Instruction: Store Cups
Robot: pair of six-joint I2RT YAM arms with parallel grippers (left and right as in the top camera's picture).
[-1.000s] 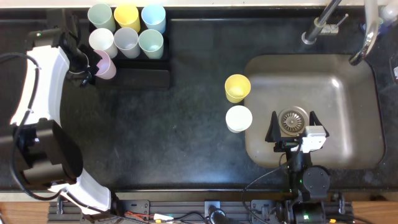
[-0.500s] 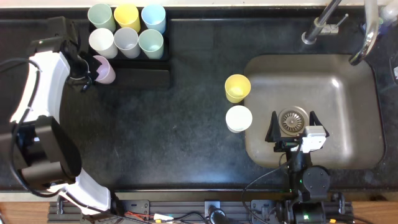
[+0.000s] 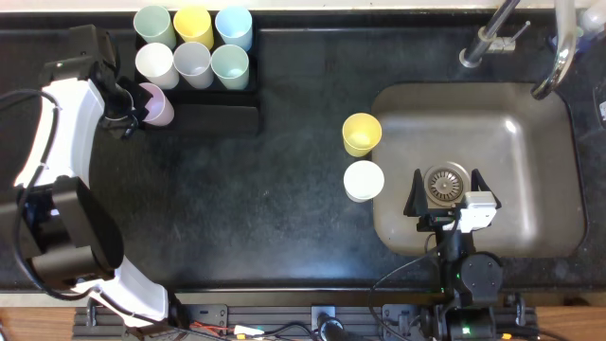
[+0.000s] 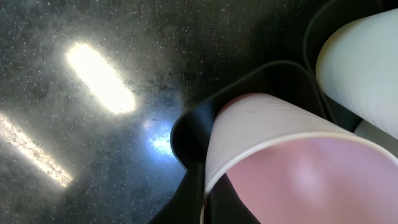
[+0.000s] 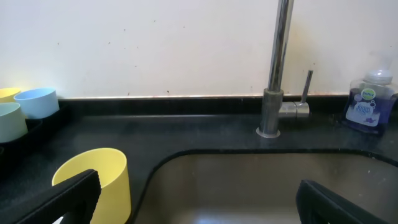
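The left arm stands along the 9 o'clock edge of the dark worktop (image 3: 284, 218). The left gripper (image 3: 140, 104) is up at about 10 o'clock, clenched on the pink cup (image 3: 158, 104). This cup is tilted, with its mouth turned toward the wrist. Its base is at the opening of the compartment at the 9 o'clock end of the front row of the rack (image 3: 222, 120). Whether it touches the bottom there I cannot tell.

The rack lies at 11 o'clock, close to the back edge of the worktop. Its back row holds the pale green cup (image 3: 151, 21), the rack's yellow cup (image 3: 192, 24) and the blue cup (image 3: 233, 26). The middle row holds the rack's white cup (image 3: 154, 62), the grey-blue cup (image 3: 192, 60) and the mint cup (image 3: 229, 64), all upright. The front row on the 3 o'clock side of the pink cup is open.

From the rack toward 5 o'clock a wide stretch of worktop is free as far as the rim of the sink (image 3: 530, 142). Just beside that rim, on its 9 o'clock side, the loose yellow cup (image 3: 361, 133) stands upright. The loose white cup (image 3: 364, 180) is near it at 6 o'clock.

The sink takes the 3 o'clock part of the worktop, with the tap (image 5: 277, 68) at its 12 o'clock edge. The right gripper (image 3: 445, 176) hangs over the middle of the basin, fingers spread wide and holding nothing. A soap bottle (image 5: 370, 102) stands on the 3 o'clock side of the tap, against the wall.
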